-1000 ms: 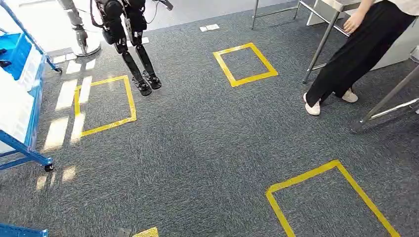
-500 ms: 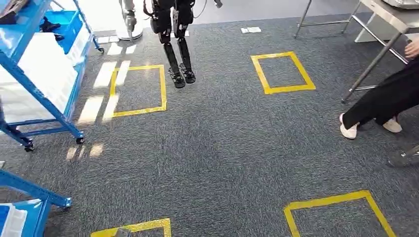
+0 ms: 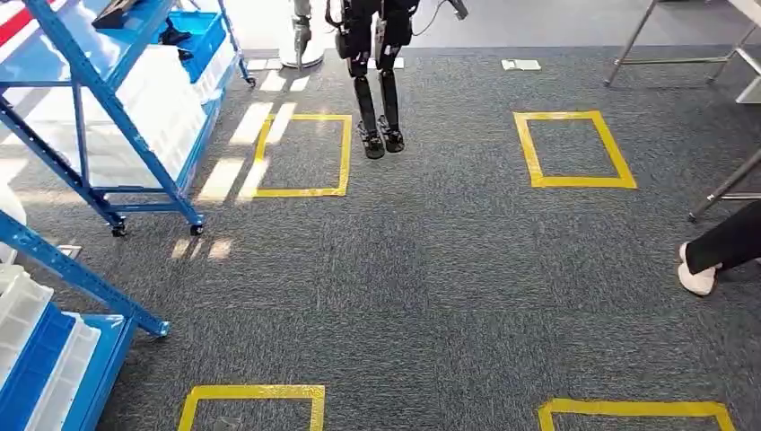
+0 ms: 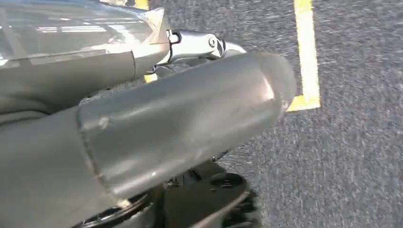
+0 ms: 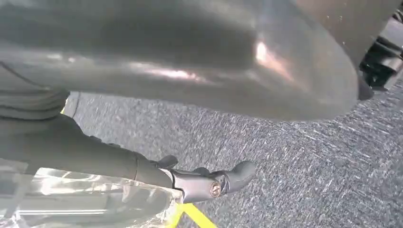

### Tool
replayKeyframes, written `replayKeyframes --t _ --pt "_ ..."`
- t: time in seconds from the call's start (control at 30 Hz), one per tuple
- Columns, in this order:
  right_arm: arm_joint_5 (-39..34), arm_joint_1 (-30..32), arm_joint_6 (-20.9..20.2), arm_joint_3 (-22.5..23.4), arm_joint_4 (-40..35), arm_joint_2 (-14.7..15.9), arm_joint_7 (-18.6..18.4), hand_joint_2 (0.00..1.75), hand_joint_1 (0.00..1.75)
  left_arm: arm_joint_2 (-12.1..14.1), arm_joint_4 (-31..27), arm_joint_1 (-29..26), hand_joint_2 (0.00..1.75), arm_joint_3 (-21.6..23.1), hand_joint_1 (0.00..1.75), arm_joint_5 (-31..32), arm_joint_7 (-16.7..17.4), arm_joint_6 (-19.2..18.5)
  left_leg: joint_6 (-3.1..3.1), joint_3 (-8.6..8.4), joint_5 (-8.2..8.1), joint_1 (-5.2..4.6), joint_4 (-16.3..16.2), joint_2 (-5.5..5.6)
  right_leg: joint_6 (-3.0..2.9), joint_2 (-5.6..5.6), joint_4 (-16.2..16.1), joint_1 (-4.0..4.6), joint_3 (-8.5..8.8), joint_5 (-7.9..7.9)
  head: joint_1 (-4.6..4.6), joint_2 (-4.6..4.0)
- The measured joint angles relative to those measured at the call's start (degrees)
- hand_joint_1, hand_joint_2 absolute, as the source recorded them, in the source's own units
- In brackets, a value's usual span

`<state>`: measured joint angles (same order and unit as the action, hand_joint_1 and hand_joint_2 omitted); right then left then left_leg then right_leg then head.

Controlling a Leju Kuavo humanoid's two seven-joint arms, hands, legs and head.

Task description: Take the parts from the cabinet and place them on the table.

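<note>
Cabinet (image 3: 135, 139): blue steel frame on castors, shelves carrying white bins and a blue bin (image 3: 202, 36) with dark items in it, standing on grey carpet (image 3: 431, 269) on the left hand's side, well apart from both hands. Left hand (image 4: 180, 95): hangs over the carpet beside a yellow tape line (image 4: 306, 52); clear plastic film (image 4: 71, 28) lies against its fingers, and I cannot tell whether it holds anything. Right hand (image 5: 142, 95): also low over the carpet, the same kind of film (image 5: 85, 199) under its dark fingers (image 5: 199, 183), grasp likewise unclear. Second blue rack (image 3: 81, 278), nearer, on the left hand's side. Another robot's legs (image 3: 377, 90) beside a taped yellow square (image 3: 303, 153). Person's white shoe (image 3: 695, 277), on the right hand's side.
</note>
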<state>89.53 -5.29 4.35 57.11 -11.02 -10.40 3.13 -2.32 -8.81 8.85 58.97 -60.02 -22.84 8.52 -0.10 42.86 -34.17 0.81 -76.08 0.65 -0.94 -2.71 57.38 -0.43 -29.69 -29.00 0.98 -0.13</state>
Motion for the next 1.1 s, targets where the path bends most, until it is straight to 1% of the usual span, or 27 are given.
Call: replayKeyframes --t 0.03,0.07,0.1,0.13,0.17,0.27,0.3,0.33,0.37,0.4,0.47,0.5,0.53,0.6,0.63,0.67,0.7,0.8,0.83,0.87,0.9,0.93,0.97,1.0,1.03,1.07,1.1 --pt "0.00 -0.05 -0.02 0.00 0.00 -0.02 0.04 0.00 0.00 0.00 0.00 -0.06 0.00 0.00 0.00 0.00 0.00 -0.02 0.00 -0.59 1.02 0.01 0.95 -0.21 0.00 -0.67 0.00 0.05 -0.05 -0.02 0.00 0.00" --pt "0.00 -0.11 -0.02 -0.02 0.00 -0.04 0.07 0.00 0.00 0.02 0.00 -0.08 0.00 0.00 0.00 0.00 0.00 -0.02 0.07 -2.55 3.01 0.00 4.37 -0.51 0.01 -1.32 0.00 0.08 -0.03 -0.04 0.04 0.00" --pt "0.00 -0.17 -0.02 -0.02 0.00 -0.15 0.09 0.00 0.00 0.04 0.00 -0.04 0.00 0.00 0.00 0.00 0.02 -0.02 0.22 -5.73 5.52 -0.01 9.99 -1.19 -0.01 -2.03 0.00 0.08 0.06 -0.10 0.00 0.00" --pt "0.00 -0.27 -0.02 -0.02 0.00 -0.20 0.11 0.00 0.00 0.07 0.00 0.05 0.00 0.00 0.00 0.00 0.00 -0.02 0.51 -9.03 7.30 -0.11 15.50 -3.56 0.14 -2.58 0.02 0.19 0.23 -0.25 0.09 0.00" --pt "0.00 -0.29 -0.02 -0.04 0.00 -0.22 0.11 0.00 0.00 0.04 0.00 0.23 0.00 0.00 0.00 0.00 0.02 -0.02 0.70 -9.75 6.52 -0.68 16.94 -5.42 0.37 -2.99 0.06 0.77 0.18 -0.41 0.04 0.00" --pt "0.00 -0.42 -0.02 -0.04 0.00 -0.31 0.11 0.00 0.00 0.07 0.00 0.22 0.00 0.00 0.00 0.00 0.00 -0.04 1.38 -9.21 6.96 -0.98 17.11 -3.45 0.95 -4.38 -0.03 0.82 0.39 -0.52 -0.22 0.00" --pt "0.00 -0.56 0.00 -0.07 0.00 -0.37 0.13 0.00 0.00 0.13 0.00 0.16 0.00 0.00 0.00 0.00 0.00 -0.02 1.82 -9.21 7.23 -1.00 17.52 -2.69 1.32 -5.10 -0.11 0.97 0.70 -0.61 -0.11 0.00" --pt "0.00 -0.64 -0.02 -0.11 0.00 -0.37 0.13 0.00 0.00 0.11 0.00 0.12 0.00 0.00 0.00 0.00 0.00 -0.02 2.42 -9.70 7.74 -0.22 18.08 -2.13 1.78 -3.39 0.61 0.85 -0.06 -1.16 -0.13 0.00" --pt "0.00 -0.58 -0.02 -0.13 0.00 -0.37 0.20 0.00 0.00 0.11 0.00 0.25 0.00 0.00 0.00 0.00 0.00 -0.02 2.82 -9.65 7.97 -0.32 18.25 -1.54 1.68 0.04 2.58 0.56 -0.50 -2.44 -0.31 0.00" --pt "0.00 -0.49 -0.02 -0.13 0.00 -0.39 0.20 0.00 0.00 0.09 0.00 0.41 0.00 -0.02 0.00 0.00 0.00 -0.02 2.96 -9.52 8.05 -0.31 18.26 -0.89 1.33 1.53 6.34 0.31 -2.14 -4.39 -0.26 0.00" --pt "0.00 -0.24 -0.02 -0.13 0.00 -0.37 0.20 0.00 0.00 0.02 0.00 0.46 0.00 0.00 0.00 0.00 0.00 -0.06 3.05 -9.32 8.14 -0.32 18.22 0.79 1.09 2.23 15.97 0.14 -6.71 -8.16 -0.24 0.00" --pt "0.00 -0.14 -0.02 -0.13 0.00 -0.37 0.17 0.00 0.00 0.00 0.00 0.37 0.00 0.00 0.00 0.00 0.02 -0.07 3.05 -9.30 8.19 -0.31 18.20 1.57 1.42 2.32 18.45 0.09 -7.97 -8.59 -0.26 0.00" --pt "0.00 -0.07 -0.02 -0.13 0.00 -0.31 0.15 0.00 0.00 0.00 0.00 0.29 0.00 0.00 0.00 0.00 0.09 -0.09 2.96 -9.30 8.26 -0.30 18.19 2.33 1.87 2.37 18.10 0.01 -7.94 -7.97 -0.26 0.00" --pt "0.00 -0.19 -0.24 -0.15 0.00 -0.22 0.13 0.00 0.00 -0.04 0.00 0.30 0.00 0.00 0.00 0.06 0.31 -0.37 2.74 -9.37 8.37 -0.22 18.10 4.05 3.25 2.89 10.12 -0.43 -4.24 -3.96 -0.26 0.00" --pt "0.00 -0.28 -0.24 -0.18 0.00 -0.20 0.13 0.00 0.00 -0.07 0.00 0.35 0.00 0.00 0.00 0.09 0.37 -0.39 2.58 -9.40 8.43 -0.17 18.06 4.77 3.78 4.02 5.21 -0.78 -1.96 -1.97 -0.24 0.00" --pt "0.00 -0.24 -0.31 -0.20 0.00 -0.24 0.13 0.00 0.00 -0.04 0.00 0.41 0.00 0.00 0.00 0.11 0.48 -0.39 2.13 -9.12 8.47 -0.21 18.02 5.37 4.09 7.63 1.29 -1.43 -0.43 -1.02 -0.37 0.00" --pt "0.00 -0.26 -0.37 -0.22 0.02 -0.35 0.13 0.00 0.00 -0.04 0.00 0.54 0.00 0.00 0.00 0.13 0.61 -0.44 1.73 -8.95 8.31 -0.63 17.46 6.13 3.42 7.52 0.70 -1.08 -0.80 -0.63 -0.28 0.00" --pt "0.00 -0.32 -0.39 -0.42 0.02 -0.35 0.04 0.00 0.00 0.00 0.00 0.34 0.00 0.00 0.00 0.20 0.76 -0.48 0.58 -8.44 8.98 -0.13 18.16 7.53 2.21 5.69 0.75 -0.54 -0.17 -0.28 -0.20 0.00" --pt "0.00 -0.34 -0.42 -0.50 0.02 -0.48 0.04 0.00 0.00 0.22 0.07 0.31 0.00 0.00 0.00 0.20 0.94 -0.50 0.45 -8.12 8.75 0.13 17.70 7.31 1.62 4.87 0.45 -1.45 -0.21 0.09 -0.15 0.00" --pt "0.00 -0.41 -0.42 -0.59 0.02 -0.44 0.04 0.00 0.00 0.09 0.07 0.33 0.00 0.00 0.00 0.20 1.05 -0.50 0.31 -7.50 7.57 -0.25 16.29 3.88 1.37 4.35 0.44 -1.20 -0.22 0.15 -0.05 0.00" --pt "0.02 -0.33 -0.42 -0.70 0.02 -0.46 0.07 0.00 0.00 0.00 0.07 0.43 0.00 0.02 0.00 0.20 1.11 -0.52 0.09 -5.96 5.23 -0.23 12.93 1.50 0.61 3.46 0.44 -0.96 -0.22 0.14 0.50 0.00" --pt "0.00 -0.14 -0.44 -0.79 0.02 -0.48 0.09 0.00 0.00 -0.02 0.07 0.56 0.00 0.02 0.00 0.20 1.14 -0.52 -0.08 -3.83 2.81 -0.14 8.27 0.48 0.48 2.53 0.44 -0.66 -0.24 0.05 0.57 0.00" --pt "0.00 0.06 -0.44 -0.81 0.02 -0.48 0.11 0.00 0.00 -0.07 0.07 0.64 0.00 0.02 0.00 0.20 1.16 -0.55 -0.19 -1.66 0.83 -0.11 3.72 0.09 0.34 1.52 0.45 -0.38 -0.29 -0.04 0.57 0.00" --pt "0.00 0.09 -0.44 -0.85 0.02 -0.37 0.11 0.00 0.00 -0.11 0.07 0.62 0.00 0.04 0.00 0.20 1.16 -0.52 -0.24 -0.15 -0.10 -0.10 0.51 -0.08 0.25 0.59 0.46 -0.21 -0.37 -0.10 0.57 0.00" --pt "0.00 0.07 -0.50 -0.92 0.02 -0.37 0.15 0.00 0.00 -0.11 0.07 0.56 0.00 0.04 0.00 0.20 1.16 -0.52 -0.21 -0.01 0.28 -0.10 0.06 -0.22 0.21 -0.12 0.46 -0.09 -0.36 -0.14 0.57 0.00" --pt "0.00 -0.01 -0.52 -1.01 0.02 -0.37 0.24 0.00 0.00 -0.11 0.07 0.50 0.00 0.04 0.00 0.17 1.16 -0.52 -0.06 -1.15 1.82 -0.11 2.11 -0.32 0.11 -0.82 0.46 0.03 -0.34 -0.21 0.57 0.00" --pt "0.00 -0.07 -0.52 -1.16 0.02 -0.37 0.37 0.00 0.00 -0.07 0.07 0.50 0.00 0.04 0.00 0.17 1.16 -0.52 0.19 -3.72 4.20 -0.17 6.65 -0.77 0.00 -1.57 0.46 0.10 -0.19 -0.31 0.61 0.00"
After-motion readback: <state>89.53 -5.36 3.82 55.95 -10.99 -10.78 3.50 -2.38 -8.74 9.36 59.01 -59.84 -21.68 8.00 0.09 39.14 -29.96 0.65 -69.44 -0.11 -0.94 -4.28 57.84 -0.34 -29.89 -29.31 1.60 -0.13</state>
